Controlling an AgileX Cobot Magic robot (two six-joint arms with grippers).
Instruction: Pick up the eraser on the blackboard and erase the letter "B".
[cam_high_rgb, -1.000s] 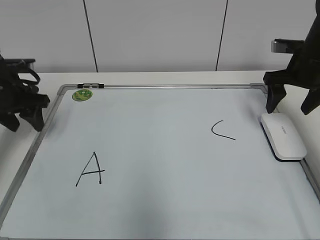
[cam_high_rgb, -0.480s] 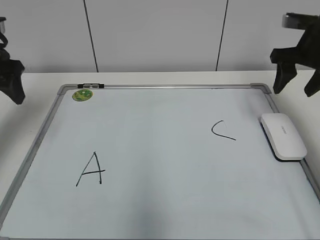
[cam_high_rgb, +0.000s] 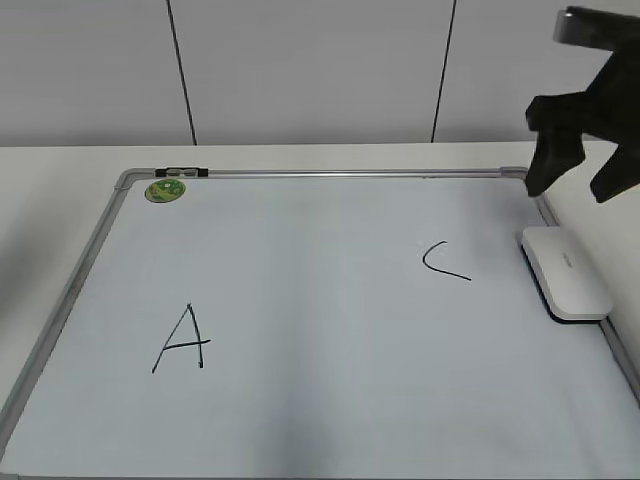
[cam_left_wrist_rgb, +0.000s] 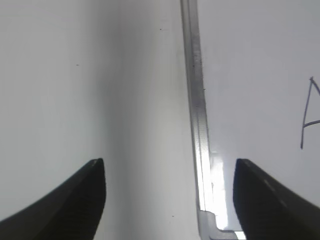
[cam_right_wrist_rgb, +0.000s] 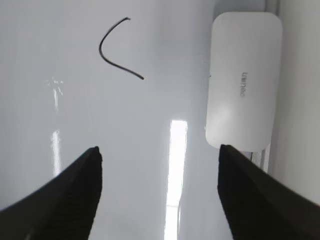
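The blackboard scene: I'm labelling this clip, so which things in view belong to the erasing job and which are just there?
Belong to the job:
- eraser, lying at the board's right edge
- blackboard
- right gripper, open above the eraser
No "B" shows on the board now.

Just there:
- letter "A"
- letter "C"
- green sticker
- left gripper, open over the left frame

A white table (cam_high_rgb: 60, 170) carries the blackboard (cam_high_rgb: 300, 330) lying flat.

My right gripper (cam_high_rgb: 585, 170) is black with two pointy fingers (cam_right_wrist_rgb: 75, 192) and a grey bit on top.
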